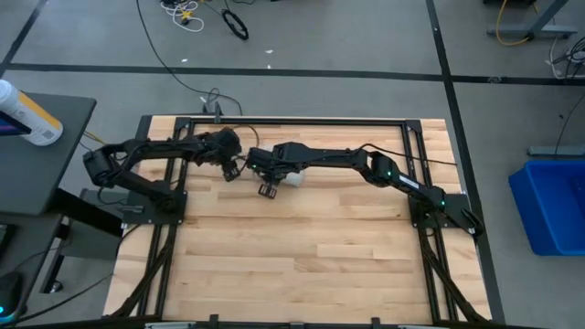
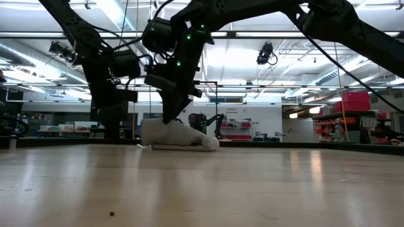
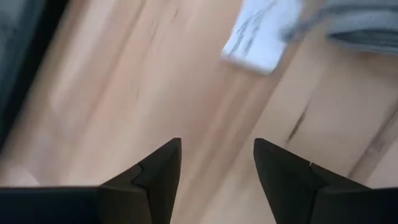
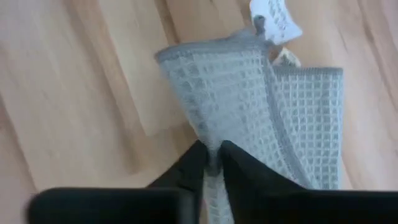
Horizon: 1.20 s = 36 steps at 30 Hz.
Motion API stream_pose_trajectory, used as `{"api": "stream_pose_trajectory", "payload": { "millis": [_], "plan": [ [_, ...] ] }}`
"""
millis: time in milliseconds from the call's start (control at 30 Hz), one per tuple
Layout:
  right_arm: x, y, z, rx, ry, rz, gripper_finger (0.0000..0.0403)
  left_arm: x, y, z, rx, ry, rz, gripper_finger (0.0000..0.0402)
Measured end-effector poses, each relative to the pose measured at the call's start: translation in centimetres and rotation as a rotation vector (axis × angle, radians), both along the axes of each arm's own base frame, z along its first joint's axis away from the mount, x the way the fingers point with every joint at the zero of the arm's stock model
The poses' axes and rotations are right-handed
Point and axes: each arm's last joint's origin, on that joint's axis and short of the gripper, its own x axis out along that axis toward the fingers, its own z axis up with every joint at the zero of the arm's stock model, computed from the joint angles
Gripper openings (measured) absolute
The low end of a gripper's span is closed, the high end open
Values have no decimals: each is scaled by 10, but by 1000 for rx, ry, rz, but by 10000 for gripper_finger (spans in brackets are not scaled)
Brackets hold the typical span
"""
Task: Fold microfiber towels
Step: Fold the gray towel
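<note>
Near the bench's far edge, the right gripper (image 4: 214, 163) pinches a fold of the light grey-blue ribbed microfiber towel (image 4: 249, 106); the left gripper (image 3: 217, 168) hovers spread beside it. Loosening now could spill the fold.

Workshop around a butcher-block table (image 1: 302, 247)

Grey floor (image 1: 320, 37) taped with dark lines; cables (image 1: 196, 14) beyond the table, blue bin (image 1: 553, 206) beside it, shelving (image 2: 344, 126) behind.
</note>
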Motion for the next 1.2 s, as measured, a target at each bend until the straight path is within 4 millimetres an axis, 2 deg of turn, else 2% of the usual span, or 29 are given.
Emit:
{"api": "stream_pose_trajectory", "payload": {
  "millis": [167,267,367,533,700,800,933,1033,1200],
  "plan": [
    [1,-2,11,26,-68,-42,140,-8,0,4,-205,-135,217,193],
    [-3,-4,32,51,-128,-57,186,-5,0,12,-270,-279,280,184],
    [-9,-7,56,85,-192,-83,209,-1,1,24,-286,-421,313,177],
    [-25,-20,77,234,-200,-89,204,3,3,40,-347,-616,340,172],
    [-41,-30,89,368,-157,-22,174,9,4,38,-593,-723,275,172],
    [-46,-30,98,483,-191,54,155,10,12,25,-723,-726,324,178],
    [-53,-29,114,564,-238,147,142,7,28,11,-780,-708,431,191],
    [-59,-26,126,568,-265,187,146,4,43,8,-786,-691,485,197],
    [-63,-26,133,553,-278,209,172,-3,59,-5,-824,-528,534,199]
  ]
}}
